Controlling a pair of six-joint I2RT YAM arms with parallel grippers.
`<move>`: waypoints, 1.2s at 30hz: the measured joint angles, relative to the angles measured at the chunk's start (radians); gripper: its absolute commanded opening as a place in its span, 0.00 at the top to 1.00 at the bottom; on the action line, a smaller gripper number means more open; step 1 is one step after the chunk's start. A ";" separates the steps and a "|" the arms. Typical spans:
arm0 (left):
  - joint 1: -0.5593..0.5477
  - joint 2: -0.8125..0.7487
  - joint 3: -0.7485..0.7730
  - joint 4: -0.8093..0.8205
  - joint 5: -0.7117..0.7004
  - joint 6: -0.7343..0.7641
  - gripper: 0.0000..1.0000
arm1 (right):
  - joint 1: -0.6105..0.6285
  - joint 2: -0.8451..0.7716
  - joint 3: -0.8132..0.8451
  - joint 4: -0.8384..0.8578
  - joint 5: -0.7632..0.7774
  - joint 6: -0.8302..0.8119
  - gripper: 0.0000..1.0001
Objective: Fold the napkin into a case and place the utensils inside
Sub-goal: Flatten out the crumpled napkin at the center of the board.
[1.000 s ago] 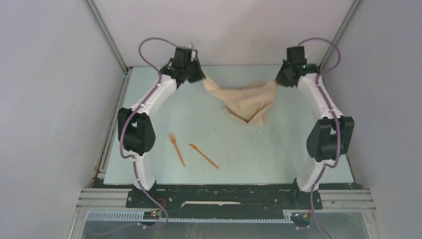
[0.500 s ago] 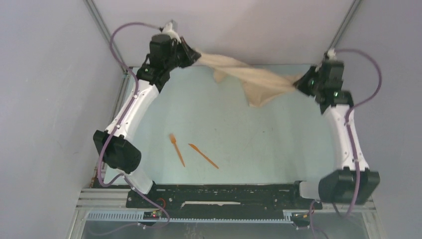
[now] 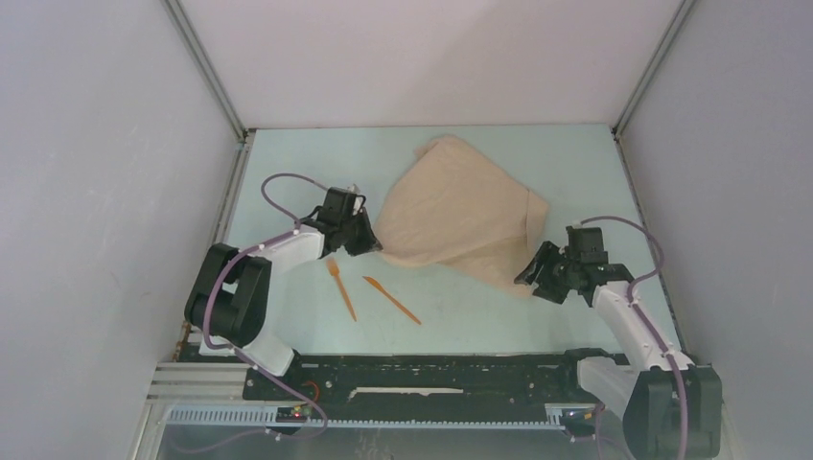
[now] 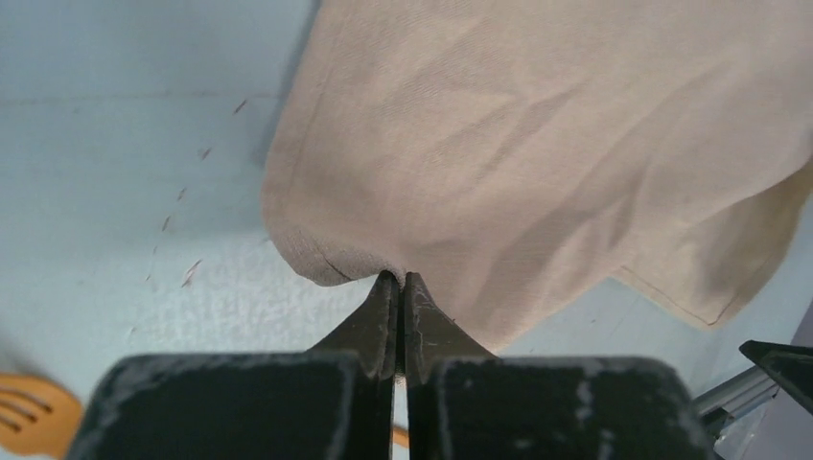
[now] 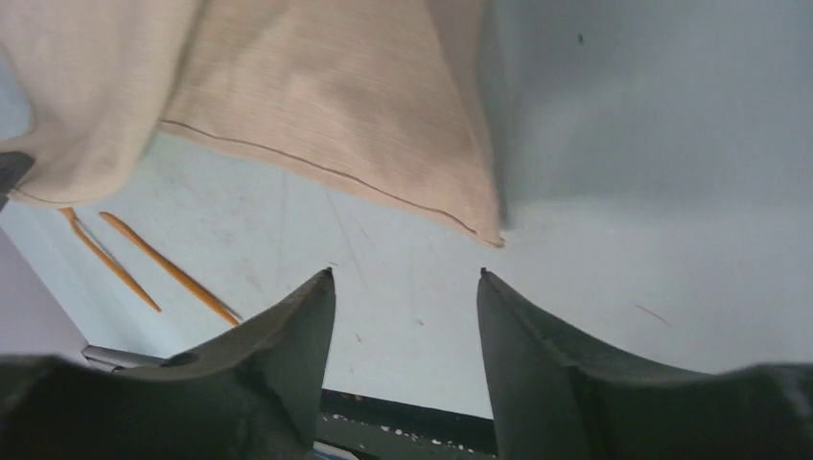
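The beige napkin lies spread on the table's far middle, with some folds. My left gripper is shut on its near-left corner, down at table level. Just off the napkin's near-right corner, my right gripper stands open with nothing between its fingers. The two orange utensils lie side by side in front of the napkin: the fork on the left and the knife on the right. Both utensils show at the left of the right wrist view. No case is formed.
The pale table is walled by grey panels at the left, back and right. A black rail runs along the near edge between the arm bases. The fork tines lie close to my left gripper.
Both arms swung down and toward the near side, pulling the napkin from hanging in the air to lying spread on the table. The right gripper opened and let go of its corner.
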 measured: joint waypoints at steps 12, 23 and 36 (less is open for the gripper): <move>-0.009 -0.066 0.064 0.038 -0.086 -0.008 1.00 | 0.033 0.370 0.438 0.061 0.285 -0.039 0.38; -0.009 -0.092 0.070 0.048 -0.069 -0.008 1.00 | 0.078 0.337 0.174 0.019 0.277 0.003 0.35; -0.011 -0.117 0.070 0.051 -0.048 -0.008 1.00 | 0.035 0.285 0.037 0.176 0.085 0.055 0.49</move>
